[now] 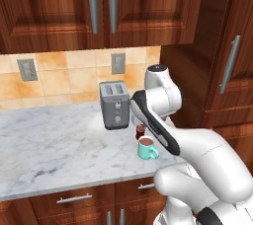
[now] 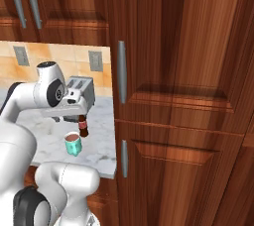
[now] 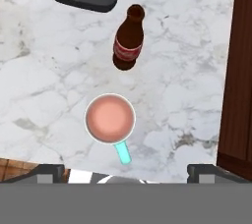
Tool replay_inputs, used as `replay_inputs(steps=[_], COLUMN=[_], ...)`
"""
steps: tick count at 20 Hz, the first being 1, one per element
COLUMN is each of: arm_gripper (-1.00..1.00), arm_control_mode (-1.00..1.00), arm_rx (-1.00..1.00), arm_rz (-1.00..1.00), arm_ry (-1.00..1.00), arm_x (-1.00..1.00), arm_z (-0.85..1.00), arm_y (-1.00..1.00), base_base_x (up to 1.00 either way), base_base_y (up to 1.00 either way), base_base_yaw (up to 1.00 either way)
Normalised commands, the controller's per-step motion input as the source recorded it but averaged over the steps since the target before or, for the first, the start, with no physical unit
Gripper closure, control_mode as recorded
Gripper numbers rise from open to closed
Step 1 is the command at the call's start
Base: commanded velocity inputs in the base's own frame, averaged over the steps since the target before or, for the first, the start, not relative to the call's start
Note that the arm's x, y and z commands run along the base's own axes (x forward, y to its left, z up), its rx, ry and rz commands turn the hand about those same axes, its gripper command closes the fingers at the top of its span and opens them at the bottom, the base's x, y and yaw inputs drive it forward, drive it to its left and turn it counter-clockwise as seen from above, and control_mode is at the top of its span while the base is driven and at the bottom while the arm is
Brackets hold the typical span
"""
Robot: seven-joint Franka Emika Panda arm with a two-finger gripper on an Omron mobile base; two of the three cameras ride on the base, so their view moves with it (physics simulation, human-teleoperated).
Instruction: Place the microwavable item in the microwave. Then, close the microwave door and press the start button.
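Observation:
The teal-green mug point(image 1: 147, 148) point(image 2: 73, 143) point(image 3: 110, 118) with brown liquid stands upright on the marble counter, near its front right corner. In the hand view its handle point(image 3: 123, 153) points toward the bottom of the picture. My gripper point(image 3: 128, 173) point(image 2: 68, 116) hangs above the mug, pointing straight down. It is open, fingertips point(image 3: 49, 171) wide apart with nothing between them. The mug sits just ahead of the gap between the fingers. The microwave and its door are out of view.
A small brown bottle point(image 1: 140, 130) point(image 2: 83, 127) point(image 3: 129, 39) with a red label stands just behind the mug. Behind it is a silver two-slot toaster point(image 1: 114, 104) point(image 2: 82, 91). A tall wooden cabinet point(image 2: 173, 96) walls off the counter's right end point(image 3: 238, 70).

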Motion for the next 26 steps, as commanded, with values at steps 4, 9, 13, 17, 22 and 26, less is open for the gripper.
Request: replay_inputs(steps=[4,9,13,17,22,26], arm_gripper=[-1.0,-1.0,-1.0,-1.0,-1.0,-1.0], arm_control_mode=[-1.0,-1.0,-1.0,-1.0,-1.0,-1.0], arm_rx=[0.0,0.0,0.0,0.02,0.04,0.03], arm_rz=[0.05,0.05,0.01,0.02,0.07,0.09], arm_ry=[0.01,0.0,0.05,0.05,0.03,0.07], arm_x=[-0.01,-0.11,-0.24,-0.38,-0.07,0.04], arm_z=[-0.41,-0.38,-0.09,-0.02,-0.15,-0.15], arm_y=[0.0,0.0,-0.01,-0.09,-0.23,-0.1], base_base_x=[0.0,0.0,0.0,0.0,0.0,0.0], base_base_y=[0.0,0.0,0.0,0.0,0.0,0.0], base_base_yaw=[0.0,0.0,0.0,0.0,0.0,0.0])
